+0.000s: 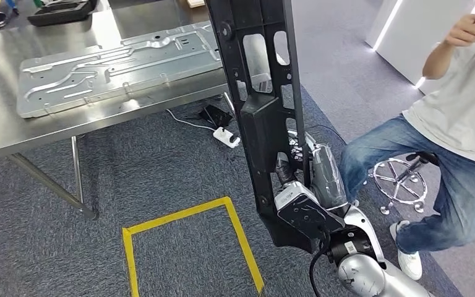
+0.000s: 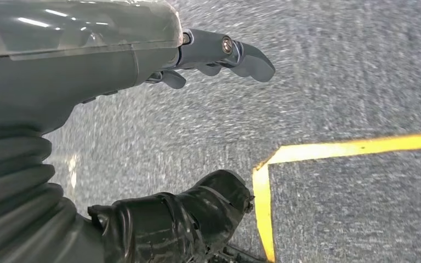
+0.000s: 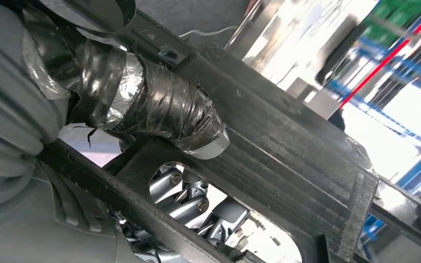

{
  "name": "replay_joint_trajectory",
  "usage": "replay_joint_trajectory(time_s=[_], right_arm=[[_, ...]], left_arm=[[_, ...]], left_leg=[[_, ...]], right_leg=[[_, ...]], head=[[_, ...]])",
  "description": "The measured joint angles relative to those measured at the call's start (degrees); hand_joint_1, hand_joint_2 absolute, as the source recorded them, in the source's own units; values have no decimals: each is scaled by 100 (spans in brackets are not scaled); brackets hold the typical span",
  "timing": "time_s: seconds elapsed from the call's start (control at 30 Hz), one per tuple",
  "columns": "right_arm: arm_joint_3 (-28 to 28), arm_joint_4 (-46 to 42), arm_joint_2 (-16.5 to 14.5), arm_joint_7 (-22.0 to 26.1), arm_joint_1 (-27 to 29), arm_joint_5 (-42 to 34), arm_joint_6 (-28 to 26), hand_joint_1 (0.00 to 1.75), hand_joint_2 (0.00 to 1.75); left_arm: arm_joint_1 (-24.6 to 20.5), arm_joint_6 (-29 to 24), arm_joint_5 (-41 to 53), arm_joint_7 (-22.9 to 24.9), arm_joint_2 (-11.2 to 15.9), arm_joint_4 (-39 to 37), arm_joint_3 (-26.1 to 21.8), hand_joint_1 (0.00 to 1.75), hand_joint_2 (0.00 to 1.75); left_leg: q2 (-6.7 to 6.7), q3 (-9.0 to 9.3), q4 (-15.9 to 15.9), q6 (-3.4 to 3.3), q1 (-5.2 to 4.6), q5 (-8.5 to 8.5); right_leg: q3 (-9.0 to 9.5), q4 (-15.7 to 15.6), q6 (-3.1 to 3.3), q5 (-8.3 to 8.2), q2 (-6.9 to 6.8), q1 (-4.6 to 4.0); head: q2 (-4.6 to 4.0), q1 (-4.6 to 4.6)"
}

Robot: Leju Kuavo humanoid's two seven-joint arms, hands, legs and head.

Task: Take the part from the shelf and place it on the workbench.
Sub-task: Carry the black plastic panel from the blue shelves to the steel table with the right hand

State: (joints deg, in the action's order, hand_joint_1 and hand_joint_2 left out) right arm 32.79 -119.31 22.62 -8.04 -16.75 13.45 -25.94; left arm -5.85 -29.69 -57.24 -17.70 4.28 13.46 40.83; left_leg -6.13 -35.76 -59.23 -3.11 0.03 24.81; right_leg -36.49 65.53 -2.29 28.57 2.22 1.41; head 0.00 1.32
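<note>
- Right now my right hand (image 1: 297, 185) grips the long black part (image 1: 256, 93) low on its length, and the part stands nearly upright in front of me, its top running out of the head view.
- Up close at the right wrist, my tape-wrapped thumb (image 3: 159, 109) presses across the part's flat black face (image 3: 285, 164), and my metal fingers (image 3: 189, 197) show through one of its cut-outs, curled round a bar of the frame.
- So the part is in the air, held over the grey carpet (image 1: 161, 173), just right of the counter (image 1: 0, 93) and not touching it.
- Steel counter sits ahead to my left, carrying a large pressed metal panel (image 1: 117, 68) that lies flat; a dark tray-like thing (image 1: 62, 11) rests at its far edge.
- Down at the left wrist, my left hand (image 2: 208, 55) holds nothing, fingers loosely extended and apart, hanging above the carpet.
- Yellow tape (image 1: 179, 235) marks a rectangle on the carpet near my feet; the left wrist view catches a corner of it (image 2: 263, 170).
- White power strip (image 1: 226, 137) and cables lie on the floor under the counter's near edge.
- Person in jeans and a light shirt (image 1: 457, 117) sits to my right on a stool (image 1: 402, 179) with a chrome base, one arm raised.
</note>
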Motion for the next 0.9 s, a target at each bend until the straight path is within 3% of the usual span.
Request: replay_joint_trajectory(time_s=[0.03,0.1,0.13,0.17,0.23,0.3,0.37,0.4,0.43,0.53,0.6,0.67,0.7,0.77,0.83,0.87,0.9], right_arm=[[0,-1,0,0,-4,4,1,175,175],[-1,-2,1,-5,-15,12,8,175,175],[-1,-3,2,-10,-24,14,14,175,175],[-1,-3,2,-21,-42,15,26,175,175],[-1,-3,4,-51,-80,15,64,175,175],[-2,-3,12,-91,-107,15,106,175,175],[-1,-2,18,-140,-118,14,146,175,175],[-1,2,19,-170,-120,13,163,175,175],[-1,7,21,-202,-126,8,178,175,175],[-6,25,45,-290,-179,-27,197,175,175],[-16,36,73,-351,-222,-100,199,175,175],[-30,53,96,-464,-273,-237,202,175,175],[-39,68,110,-545,-309,-304,211,175,175],[-63,109,176,-710,-397,-384,251,175,175],[-77,166,271,-860,-495,-404,324,175,175],[-80,202,320,-935,-546,-406,373,175,175],[-81,242,375,-1016,-606,-404,431,175,175]], left_arm=[[-4,1,1,1,0,0,1,0,175],[-4,1,2,3,2,0,2,0,175],[9,2,3,4,5,0,2,0,175],[28,3,7,3,7,1,3,0,175],[40,8,14,-5,8,3,5,0,175],[11,14,19,-16,11,4,7,0,175],[-4,26,19,-24,15,4,8,0,175],[2,37,18,-28,15,4,9,0,175],[10,49,17,-33,15,4,10,0,175],[10,80,5,-55,19,4,11,0,175],[8,97,-16,-74,23,4,11,0,175],[33,161,-44,-106,33,4,11,0,175],[46,223,-62,-126,38,4,11,0,175],[37,369,-90,-154,47,4,11,0,175],[9,530,-103,-168,51,4,11,0,175],[-1,628,-115,-180,54,4,11,0,175],[-4,732,-131,-202,56,4,11,0,175]], left_leg=[[-84,-14,-27,28,-1,15],[-227,-69,-44,97,8,16],[-300,-90,-33,136,16,4],[-290,-106,-27,169,22,-2],[41,-188,-202,236,-1,98],[456,-470,-778,290,-2,381],[555,-825,-1417,325,34,602],[571,-896,-1519,338,49,580],[594,-851,-1403,347,62,456],[865,-305,-342,328,43,-16],[956,-144,-51,257,4,-33],[858,-131,-43,171,-2,-9],[817,-116,-27,136,5,-4],[755,-83,2,66,25,0],[695,-73,6,12,20,18],[658,-65,6,-6,8,29],[622,-50,4,-21,-7,42]], right_leg=[[126,-319,8,-129,129,15],[230,-572,39,-165,259,11],[247,-593,66,-174,184,11],[268,-619,101,-186,107,14],[335,-688,177,-201,-53,35],[388,-719,229,-187,-225,22],[412,-717,243,-154,-404,12],[429,-716,235,-134,-493,13],[452,-715,222,-110,-577,17],[539,-709,137,-16,-790,6],[571,-719,59,36,-879,-31],[622,-752,-8,66,-949,-47],[640,-728,-41,106,-884,-39],[487,-376,-81,316,-585,-19],[61,387,-79,628,-307,-28],[-160,731,-72,715,-263,-37],[-305,902,-59,689,-245,-44]], head=[[0,3],[0,6],[0,4],[0,2],[0,40],[0,84],[0,92],[0,94],[0,93],[0,96],[0,84],[0,68],[0,58],[0,33],[0,9],[0,2],[0,1]])
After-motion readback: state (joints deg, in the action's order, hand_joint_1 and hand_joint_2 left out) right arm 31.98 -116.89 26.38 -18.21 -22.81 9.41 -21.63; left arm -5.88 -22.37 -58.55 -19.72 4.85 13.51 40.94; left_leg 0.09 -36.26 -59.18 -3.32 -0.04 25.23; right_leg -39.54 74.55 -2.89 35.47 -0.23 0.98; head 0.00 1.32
